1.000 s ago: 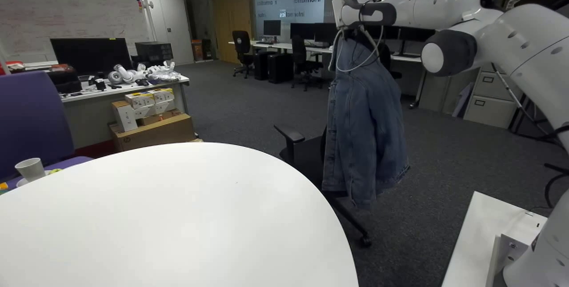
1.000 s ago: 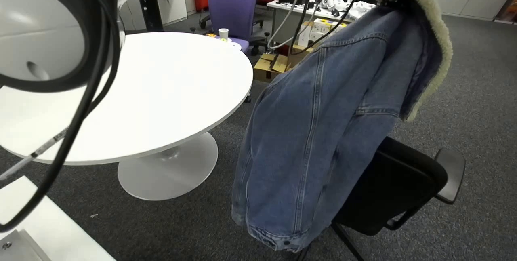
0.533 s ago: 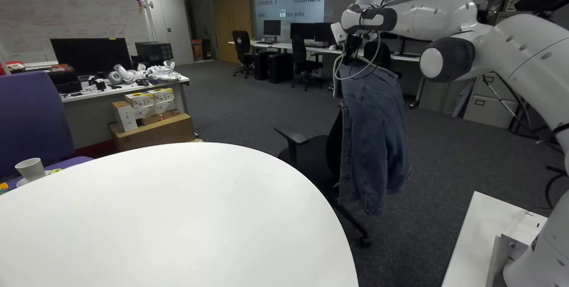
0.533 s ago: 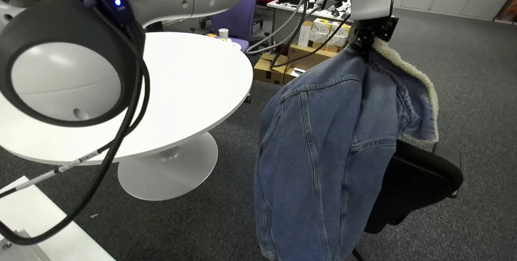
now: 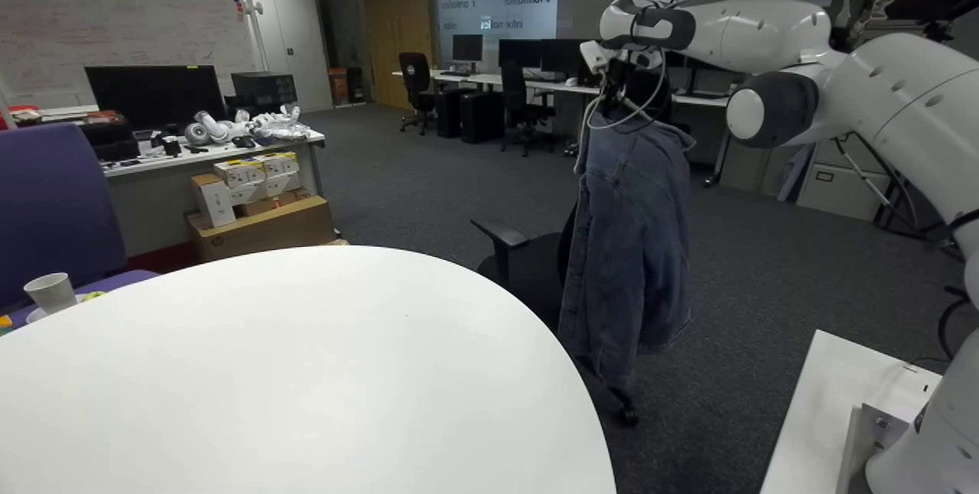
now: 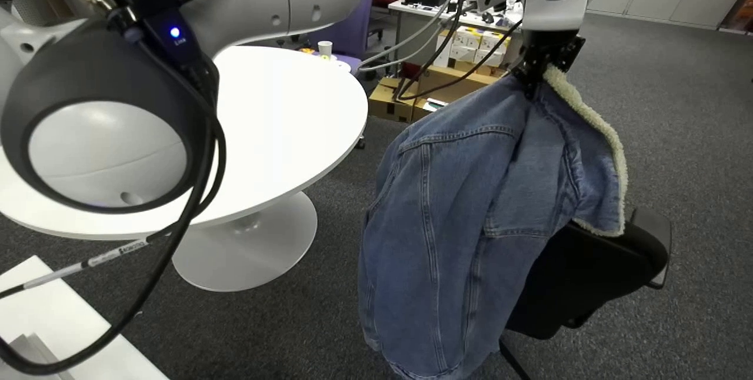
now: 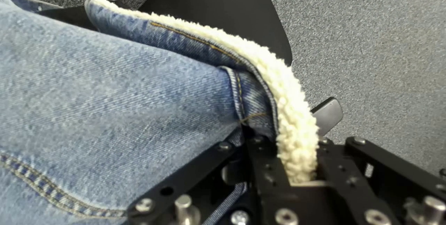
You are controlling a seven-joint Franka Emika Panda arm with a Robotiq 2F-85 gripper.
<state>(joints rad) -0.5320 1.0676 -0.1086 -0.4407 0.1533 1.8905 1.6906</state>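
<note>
Blue denim jacket [image 6: 447, 221], hanging under the jaws | black two-fingered gripper [image 7: 290, 144], jaws pinching the jacket's fluffy cream collar [image 7: 278, 78] | black office chair [image 6: 579, 277], below the jaws

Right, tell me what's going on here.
A robot arm has a denim jacket by its fleecy collar, the gripper closed on it. The jacket hangs by a black office chair, near a round white table; whether it touches the chair is hard to tell.
</note>
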